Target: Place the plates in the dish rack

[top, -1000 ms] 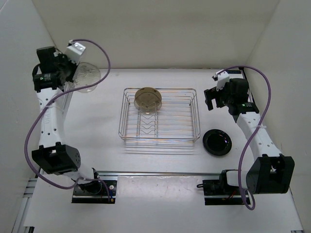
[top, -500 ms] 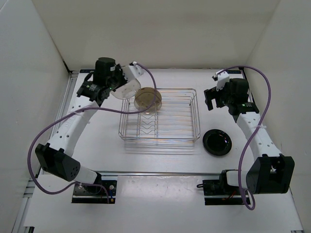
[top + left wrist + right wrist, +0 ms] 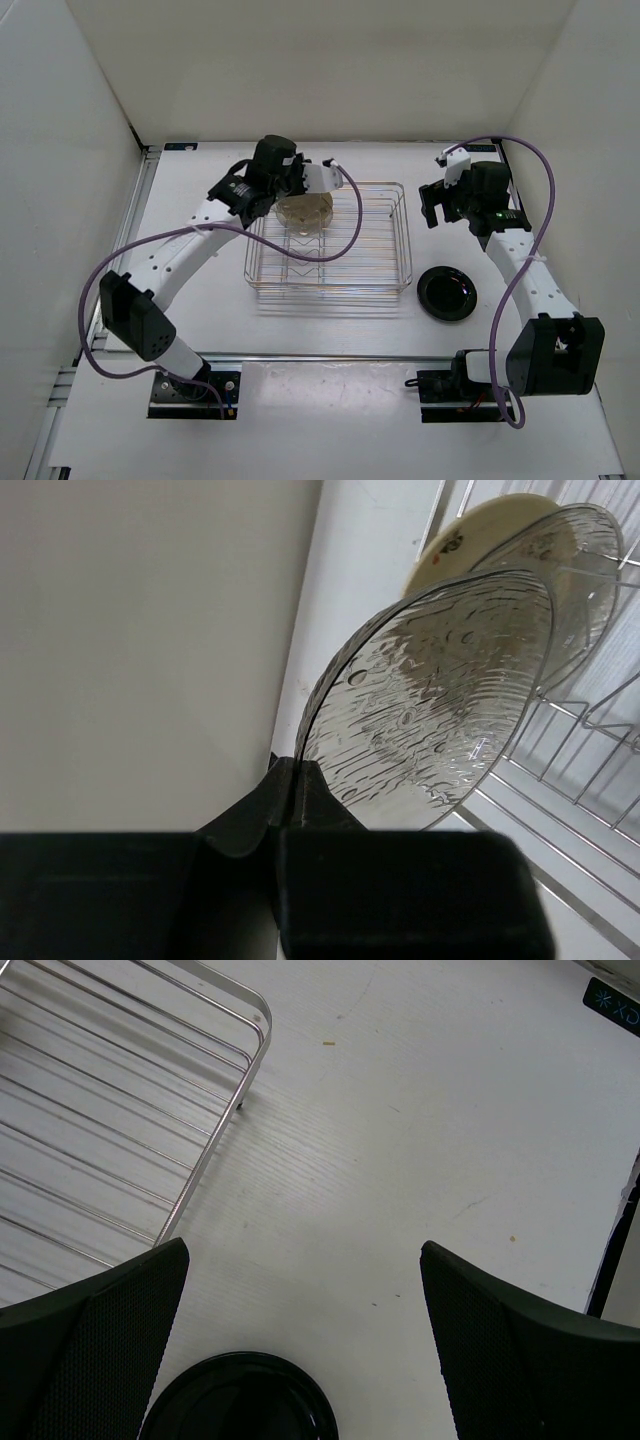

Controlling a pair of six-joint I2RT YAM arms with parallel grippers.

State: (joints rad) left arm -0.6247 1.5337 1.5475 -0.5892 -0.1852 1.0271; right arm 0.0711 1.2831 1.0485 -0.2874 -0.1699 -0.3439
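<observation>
Tabletop [image 3: 300, 340], white, is boxed by white walls [image 3: 300, 70] left, right and beyond the central dish rack [image 3: 370, 250], with open surface around the rack. A black plate [image 3: 446, 293] lies flat off its near right corner. At its far left corner, two plates [image 3: 570, 570] stand inside. The left gripper [image 3: 288, 780] clamps a clear textured plate [image 3: 430, 690] just beside them. The right gripper [image 3: 305, 1330] hangs spread wide off the far right corner.

The dish rack [image 3: 407, 245] is bright chrome wire. Standing in the rack, a cream-yellow plate [image 3: 470, 535] bears a small dark floral mark, and the speckled clear plate [image 3: 585, 560] beside it is see-through. Over the rack's far end, a rippled clear plate [image 3: 440, 690] shows a droplet-like pattern. Right of the rack lies a glossy black plate [image 3: 446, 292]. The worktop [image 3: 330, 340] is white, faintly wood-grained. The right tool [image 3: 303, 1290] is black, its pads [image 3: 110, 1330] finely meshed. A purple cable [image 3: 497, 138] loops over the rack.
</observation>
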